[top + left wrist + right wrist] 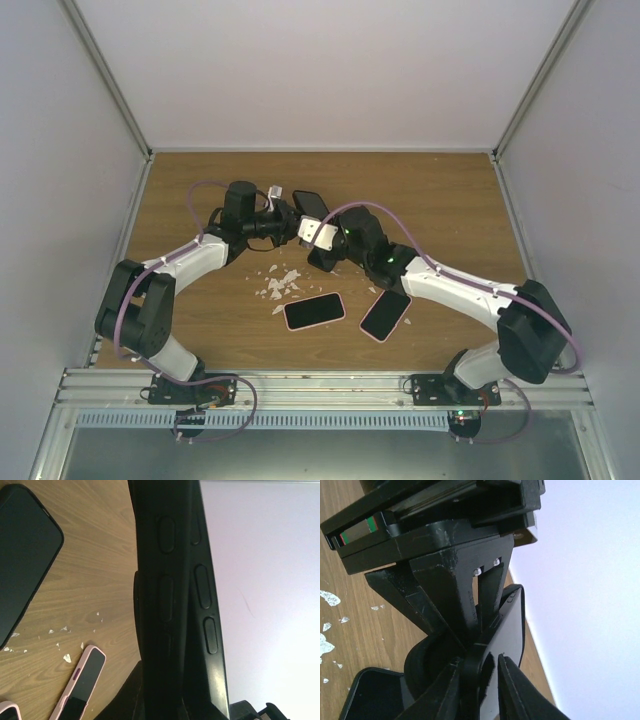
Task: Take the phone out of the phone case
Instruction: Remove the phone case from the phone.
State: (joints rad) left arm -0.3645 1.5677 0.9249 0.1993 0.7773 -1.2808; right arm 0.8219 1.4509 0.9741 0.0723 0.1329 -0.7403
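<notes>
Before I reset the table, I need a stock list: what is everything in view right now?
table: one, brown wood, under everything
held phone: one, black, lifted between the two tools
second black phone: one, black, flat on the table under the tools
pink phones: two, pink cases with dark screens, flat on the table nearer the arm bases
flakes: many, white, scattered beside the pink phones
arms: two, white and black, purple cables
left tool: one, black, shut on the held phone
right tool: one, black, part open at the held phone's edge
</notes>
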